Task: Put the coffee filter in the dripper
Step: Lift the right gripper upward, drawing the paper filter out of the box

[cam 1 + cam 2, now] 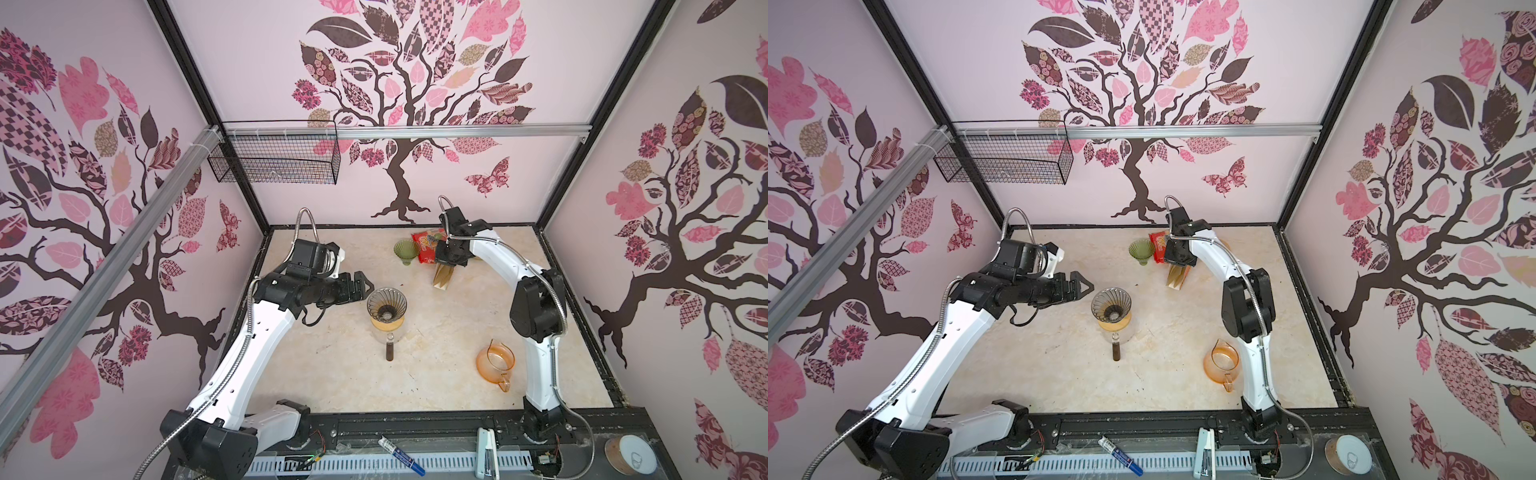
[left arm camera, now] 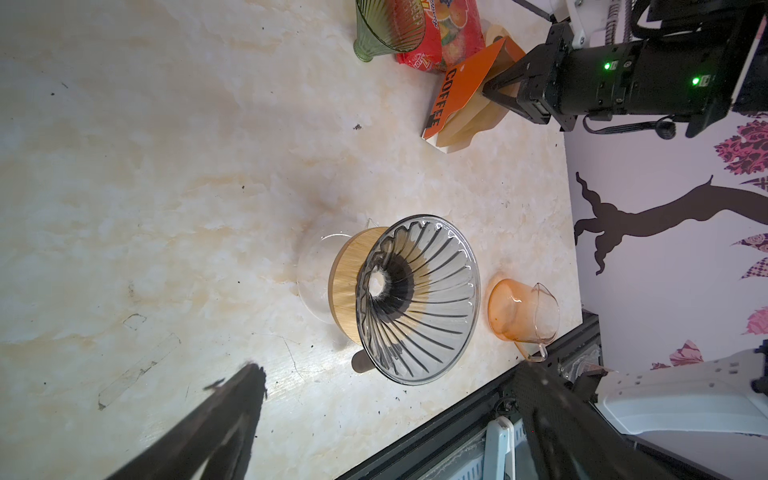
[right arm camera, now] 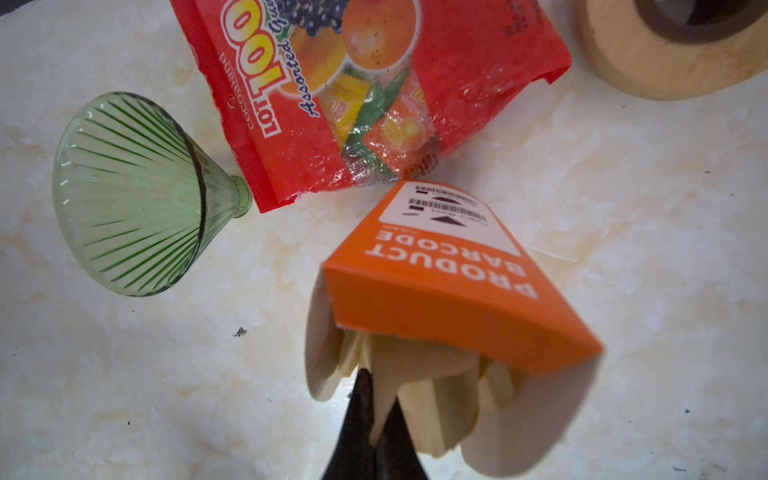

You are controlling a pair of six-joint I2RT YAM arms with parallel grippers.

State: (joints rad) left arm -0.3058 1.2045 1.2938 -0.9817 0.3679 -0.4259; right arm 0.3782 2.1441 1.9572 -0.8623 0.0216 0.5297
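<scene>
Both wrist views show the tan paper coffee filter, pinched by the closed black fingers of the right gripper. Its wide soft edge points out of the tapering orange card sleeve, narrow end inside. In both top views the gripper partly hides it, far back on the table. The ribbed smoky-glass dripper stands mid-table, with the left gripper spread wide just beside it.

In the right wrist view the right gripper is blurred and edge-cropped, the coffee filter partly hidden inside its orange sleeve, the wooden ring cut off.
</scene>
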